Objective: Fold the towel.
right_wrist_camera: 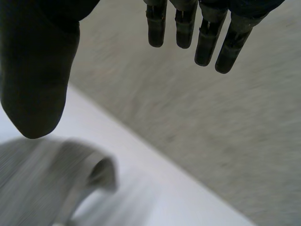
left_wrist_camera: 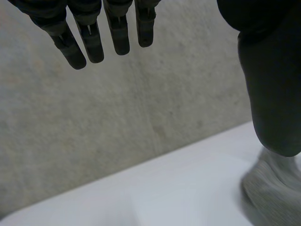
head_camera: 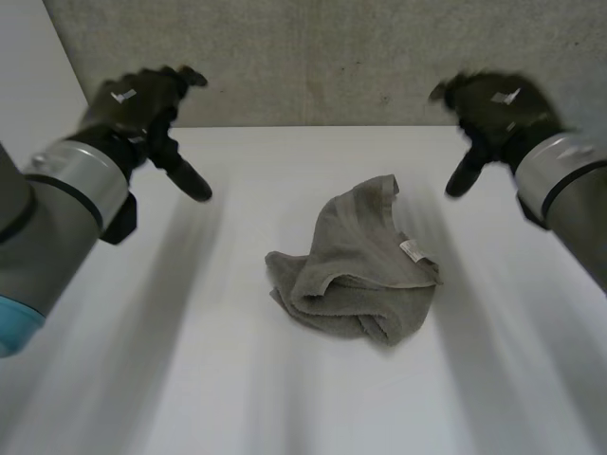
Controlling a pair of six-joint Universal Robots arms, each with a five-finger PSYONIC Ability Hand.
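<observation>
**Open the heap out flat before you fold anything**

The towel [head_camera: 356, 265] lies crumpled near the middle of the tabletop [head_camera: 190, 370], bunched over itself, with a small white label [head_camera: 413, 249] showing on the side toward your right arm. Both hands are up in the air and well apart from it. The left hand [head_camera: 142, 104] hangs over the far left of the tabletop and the right hand [head_camera: 498, 109] over the far right, close to the grey wall [head_camera: 332, 57]. In the wrist views the fingers [left_wrist_camera: 91, 42] of each hand are straight and spread away from the thumb [left_wrist_camera: 273, 94], holding nothing.

As I read it, no fold has begun; the step in hand is reaching in and getting the cloth spread.

- Bring both hands down together, one to each side of the heap, so that neither drags it sideways.
- Look for a true edge or corner, not a fat middle fold. The raised flap on the far side and the hem by the label look like the clearest starts.
- Pinch only a single layer, since taking more will likely lift the whole bundle.
- Draw the two holds apart low over the tabletop until the cloth lies flat, then check the corners before folding.
</observation>
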